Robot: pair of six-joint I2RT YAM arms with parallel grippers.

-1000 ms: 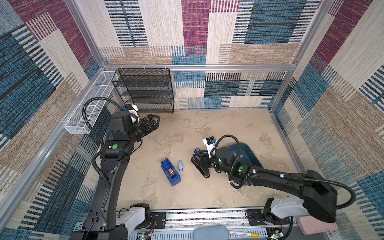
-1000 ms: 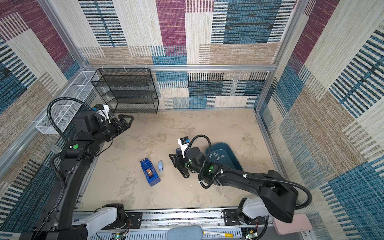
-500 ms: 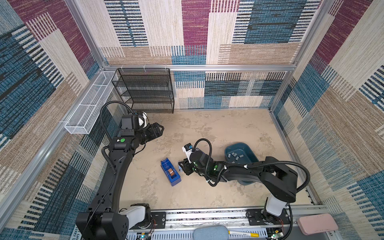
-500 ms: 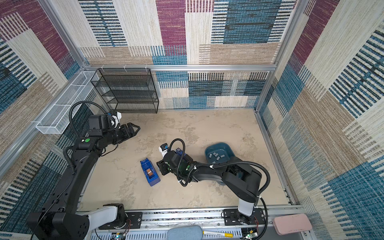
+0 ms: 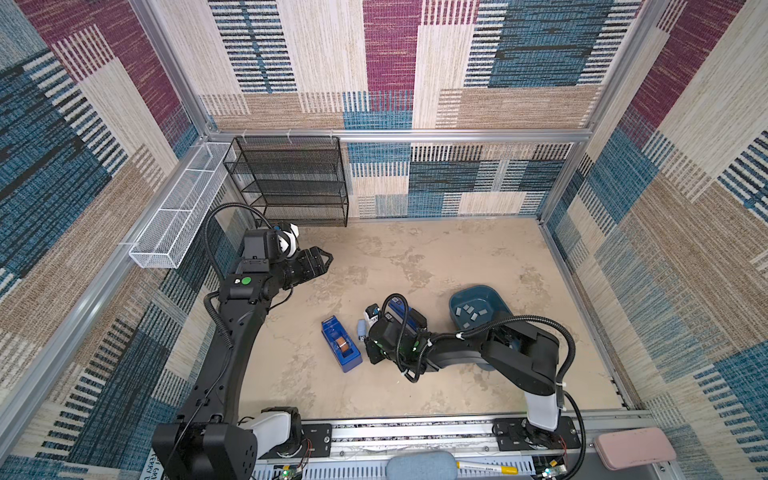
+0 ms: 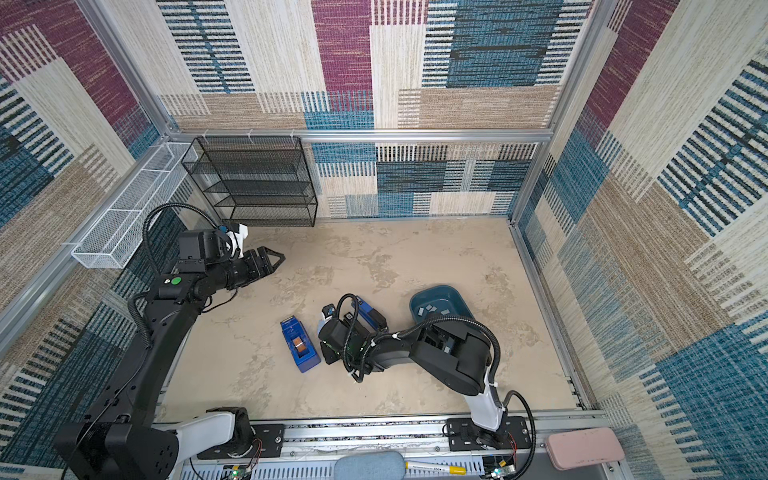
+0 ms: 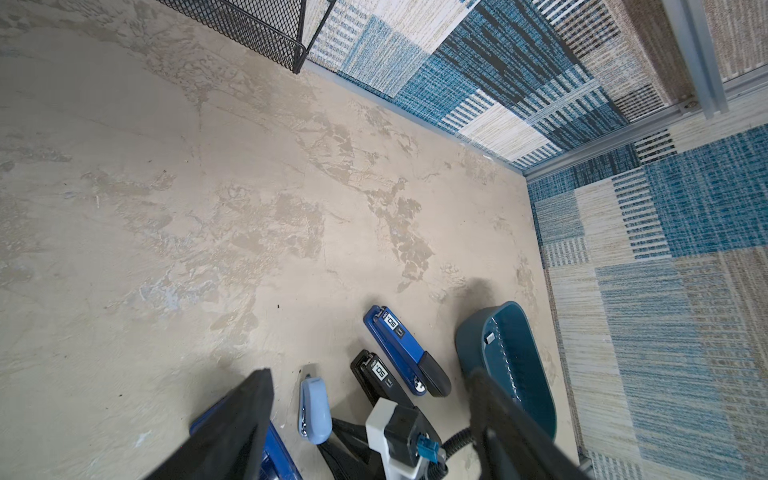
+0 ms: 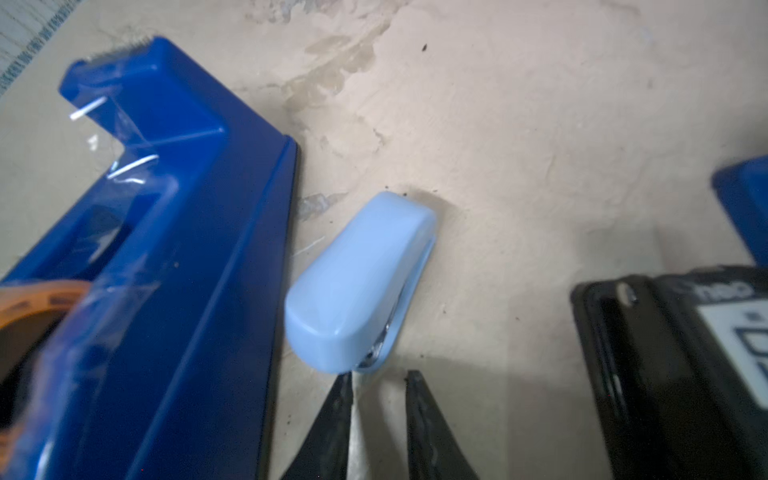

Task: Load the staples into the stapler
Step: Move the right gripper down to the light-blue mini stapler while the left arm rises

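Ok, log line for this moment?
left gripper: open, empty | right gripper: narrowly open, tips at light-blue stapler | staples: in teal bowl

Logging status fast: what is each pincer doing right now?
Left pincer: open, empty.
Right pincer: narrowly open, empty, tips by the light-blue stapler.

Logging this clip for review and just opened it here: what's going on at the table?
The right claw is low at the table, tips slightly apart, right at the end of the small light-blue stapler. The stapler lies closed between the blue tape dispenser and a black stapler. The staples lie in the teal bin. The left claw hangs open over the table's far left, holding nothing.
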